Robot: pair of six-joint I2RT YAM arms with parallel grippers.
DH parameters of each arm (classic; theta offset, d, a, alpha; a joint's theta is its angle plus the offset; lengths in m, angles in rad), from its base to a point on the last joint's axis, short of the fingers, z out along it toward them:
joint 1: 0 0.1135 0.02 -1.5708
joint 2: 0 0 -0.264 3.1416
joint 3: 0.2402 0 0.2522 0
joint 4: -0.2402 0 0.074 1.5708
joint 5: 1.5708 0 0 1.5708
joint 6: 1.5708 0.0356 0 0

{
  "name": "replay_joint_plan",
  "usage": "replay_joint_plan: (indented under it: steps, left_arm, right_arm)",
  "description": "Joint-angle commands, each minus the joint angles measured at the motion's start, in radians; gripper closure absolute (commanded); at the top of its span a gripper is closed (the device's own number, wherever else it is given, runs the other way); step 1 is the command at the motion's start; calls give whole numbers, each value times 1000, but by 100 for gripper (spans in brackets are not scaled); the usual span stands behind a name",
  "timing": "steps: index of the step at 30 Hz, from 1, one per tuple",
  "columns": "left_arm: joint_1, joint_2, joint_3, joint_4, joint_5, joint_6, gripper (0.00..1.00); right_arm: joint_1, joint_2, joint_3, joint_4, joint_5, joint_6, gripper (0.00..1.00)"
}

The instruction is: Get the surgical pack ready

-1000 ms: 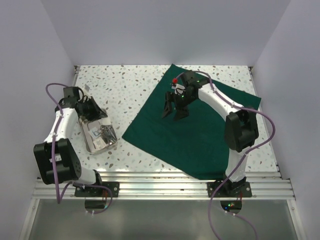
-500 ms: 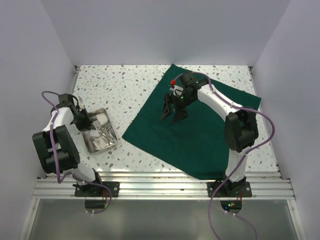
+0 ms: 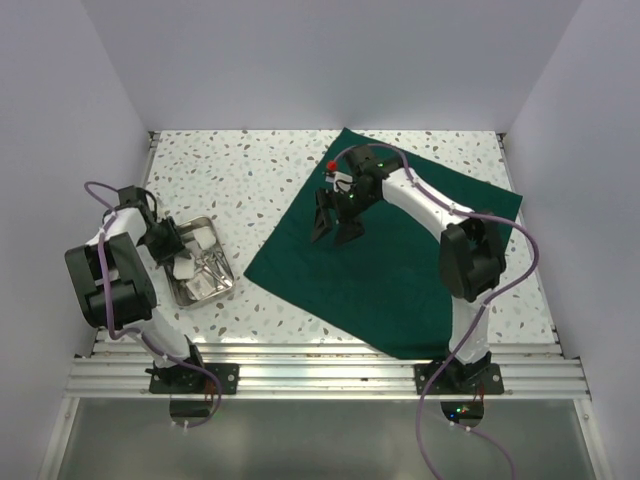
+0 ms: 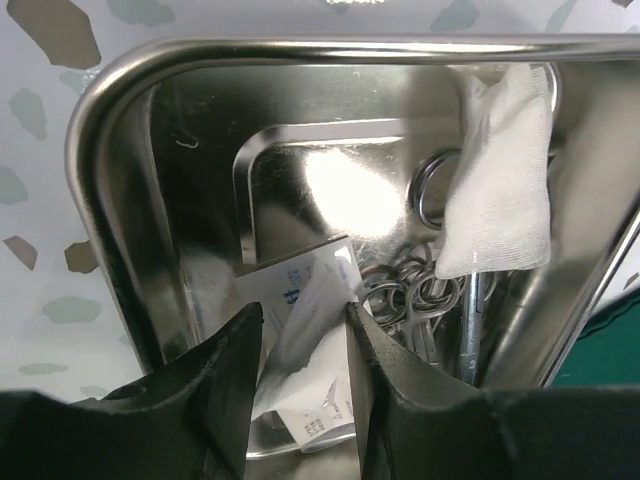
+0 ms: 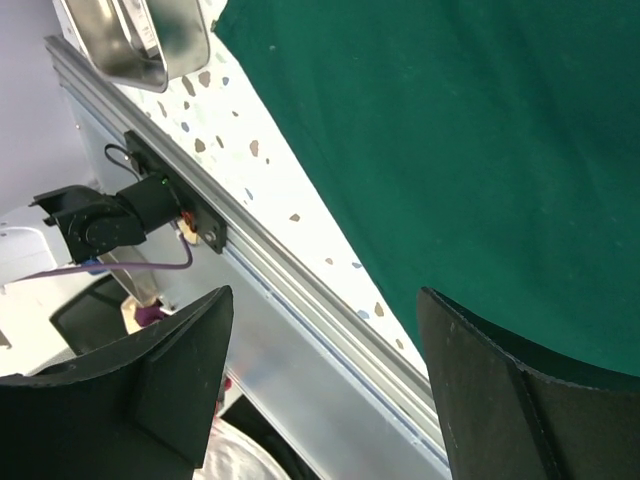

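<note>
A dark green cloth (image 3: 400,270) lies flat on the right half of the table. The steel tray (image 3: 222,290) sits at the left, holding silver scissors (image 4: 425,295), two white gauze squares (image 4: 500,180) and a printed white packet (image 4: 290,285). My left gripper (image 3: 175,255) hangs in the tray, open. In the left wrist view one gauze square stands loose between the left gripper's (image 4: 303,330) fingers, with a gap on the left side. My right gripper (image 3: 335,228) hovers open over the cloth's far left part, nothing between its fingers (image 5: 180,370).
An aluminium rail (image 3: 330,375) runs along the near edge, carrying both arm bases. White walls close in the table on three sides. Purple cables loop beside each arm. The right wrist view shows the cloth (image 5: 450,130), the tray (image 5: 140,40) and the rail (image 5: 290,290).
The left gripper swung to the tray's left side, dipped in, and its jaws parted from shut. The right gripper drifted a little left over the cloth, still open.
</note>
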Motion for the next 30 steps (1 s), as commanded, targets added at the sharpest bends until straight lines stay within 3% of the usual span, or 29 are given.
replay_joint_plan:
  steps: [1,6,7,8,10,11,15,19,24,25,27,30]
  left_arm:
    - [9,-44,8,8,-43,-17,55]
    - [11,-152,-8,-24,-46,-75,51]
    - [11,-172,-12,-31,-61,-92,48]
    - [11,-209,-17,-43,-92,-124,36]
    - [11,-246,-34,-49,-127,-158,35]
    - [11,-281,-37,-57,-176,-190,1]
    - [11,-341,-49,-66,-297,-233,1]
    - [9,-390,-90,-69,-438,-276,4]
    - [9,-407,-188,-26,-472,-308,10]
    - [11,-406,-190,-18,-468,-307,12]
    - [12,-392,-180,-8,-460,-302,17]
    - [26,-349,-153,-26,-460,-307,24]
  right_arm:
    - [40,21,69,-12,20,-8,22]
    - [105,60,119,46,100,42,22]
    - [119,67,129,57,112,47,22]
    - [136,77,141,68,127,53,21]
    - [187,127,216,63,199,57,20]
    - [205,147,244,68,224,59,19]
    - [311,245,423,95,357,68,10]
    - [363,362,560,97,434,105,10]
    - [438,483,704,117,529,85,18]
    - [446,497,712,123,542,87,19]
    - [458,524,725,138,552,84,32]
    - [474,535,695,186,562,77,36]
